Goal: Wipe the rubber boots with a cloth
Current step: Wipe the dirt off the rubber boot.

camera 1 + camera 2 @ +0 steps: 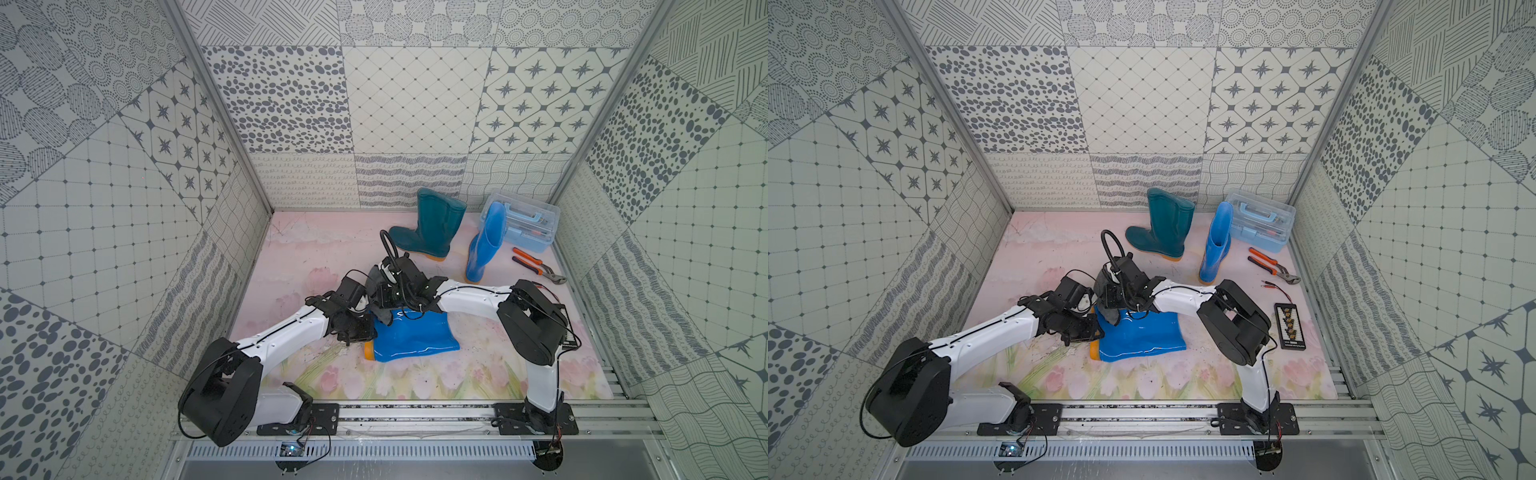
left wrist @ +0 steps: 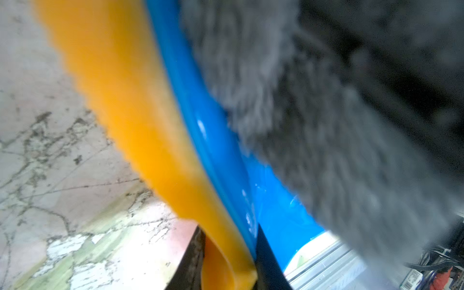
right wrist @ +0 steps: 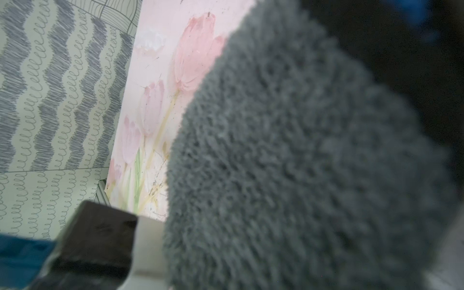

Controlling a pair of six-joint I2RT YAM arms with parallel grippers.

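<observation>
A bright blue rubber boot [image 1: 415,338] [image 1: 1142,336] lies on its side mid-table, its orange sole [image 2: 130,105] pointing left. My left gripper [image 1: 365,332] [image 2: 229,253] is shut on the sole's edge at the heel. My right gripper [image 1: 384,297] is shut on the dark grey cloth [image 1: 383,316] [image 3: 301,163], which hangs onto the foot end of the lying boot and also fills part of the left wrist view [image 2: 326,130]. A dark teal boot [image 1: 432,226] [image 1: 1163,224] and a second blue boot [image 1: 484,245] [image 1: 1217,241] stand upright at the back.
At the back right corner stands a clear blue toolbox [image 1: 521,226]. In front of it lie orange-handled pliers [image 1: 536,266], and a black connector board [image 1: 1289,326] lies near the right wall. Patterned walls close in the left, back and right sides.
</observation>
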